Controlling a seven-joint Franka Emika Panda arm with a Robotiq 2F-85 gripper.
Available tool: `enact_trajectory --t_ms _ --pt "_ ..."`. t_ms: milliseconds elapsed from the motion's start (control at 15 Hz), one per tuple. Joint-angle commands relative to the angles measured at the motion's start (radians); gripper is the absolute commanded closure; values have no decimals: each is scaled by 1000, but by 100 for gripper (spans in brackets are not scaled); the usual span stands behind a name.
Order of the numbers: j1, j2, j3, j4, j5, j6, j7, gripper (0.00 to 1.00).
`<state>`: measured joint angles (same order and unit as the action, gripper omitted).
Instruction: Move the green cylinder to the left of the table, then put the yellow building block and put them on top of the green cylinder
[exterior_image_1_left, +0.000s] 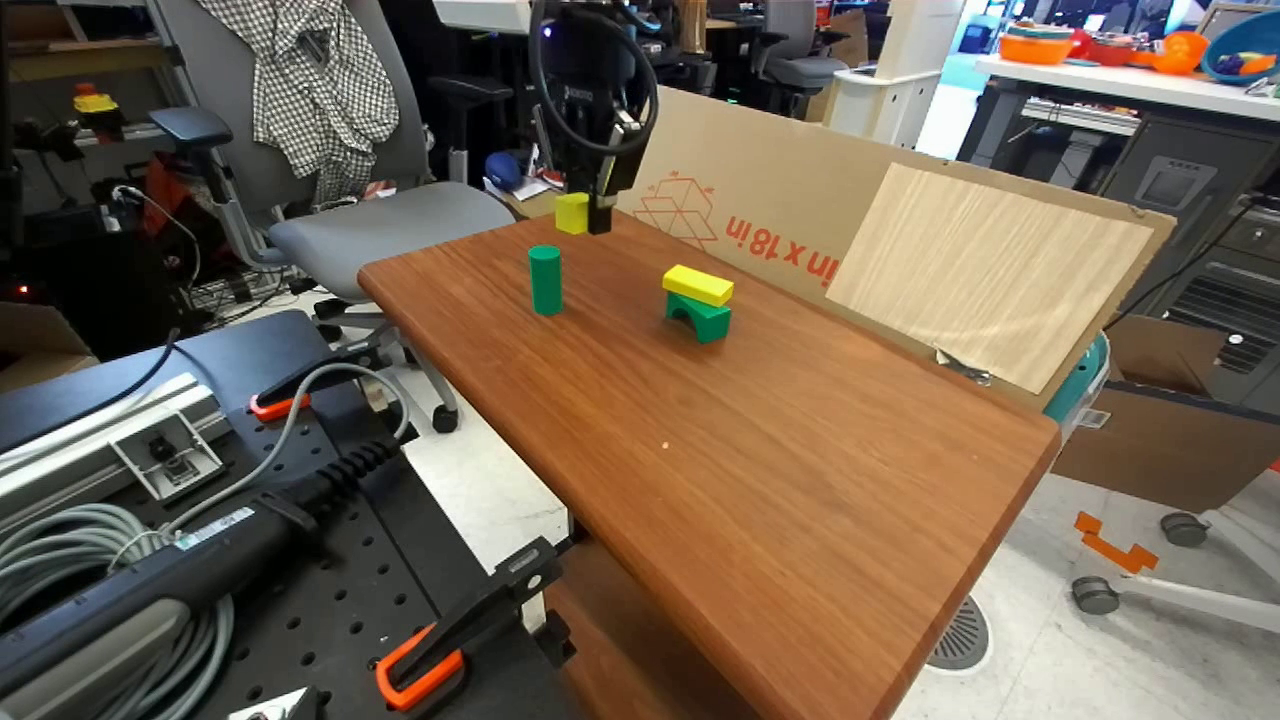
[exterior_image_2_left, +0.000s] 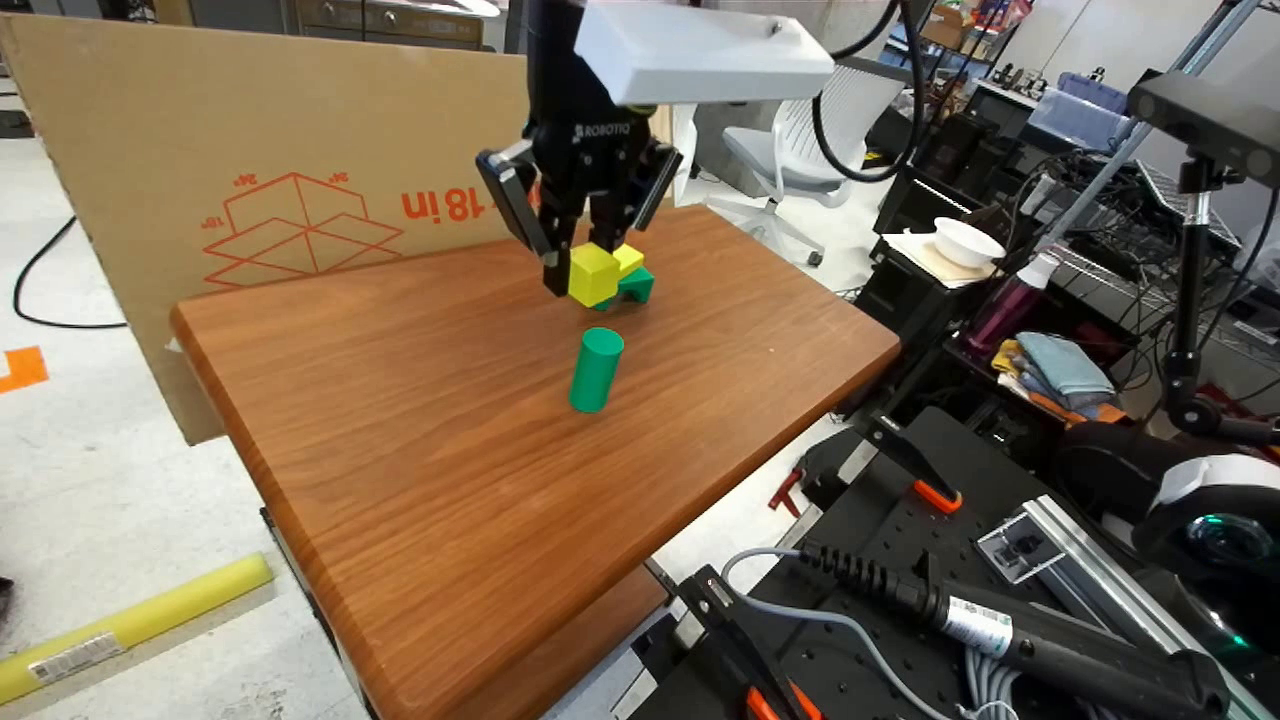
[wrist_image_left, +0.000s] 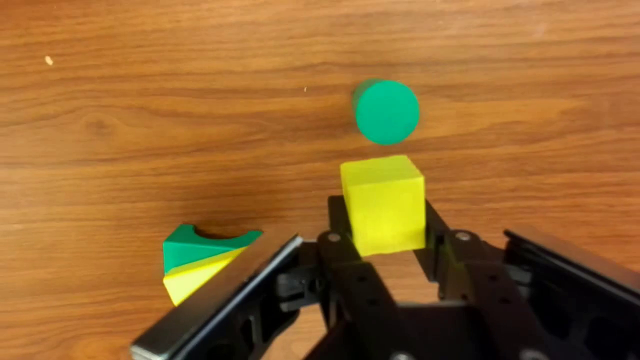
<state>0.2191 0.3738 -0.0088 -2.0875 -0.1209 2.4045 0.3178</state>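
Yellow and crisp-edged, the building block (wrist_image_left: 386, 212) hangs pinched by the fingers (wrist_image_left: 340, 217) near the upright green cylinder (wrist_image_left: 387, 112), with "ROBOTIQ" lettering (exterior_image_2_left: 603, 131) above and inverted "18in" (exterior_image_1_left: 755, 237) on cardboard (exterior_image_1_left: 790, 165).

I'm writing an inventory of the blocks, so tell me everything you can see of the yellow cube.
The yellow cube is small, bright and single-coloured, with flat faces, fairly crisp edges and no visible markings. It looks smooth and matt; the material can't be settled. The claw grips it on two opposite sides, holding it roughly level above the wood-topped table. It is apart from the green cylinder, and only the claw seems to touch it.
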Motion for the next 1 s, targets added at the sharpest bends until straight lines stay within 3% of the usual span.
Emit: enact_trajectory --t_ms 0,933 --pt "12 -85 4 -106 -48 47 42 91" --pt "16 -119 24 -176 -123 43 77 91"
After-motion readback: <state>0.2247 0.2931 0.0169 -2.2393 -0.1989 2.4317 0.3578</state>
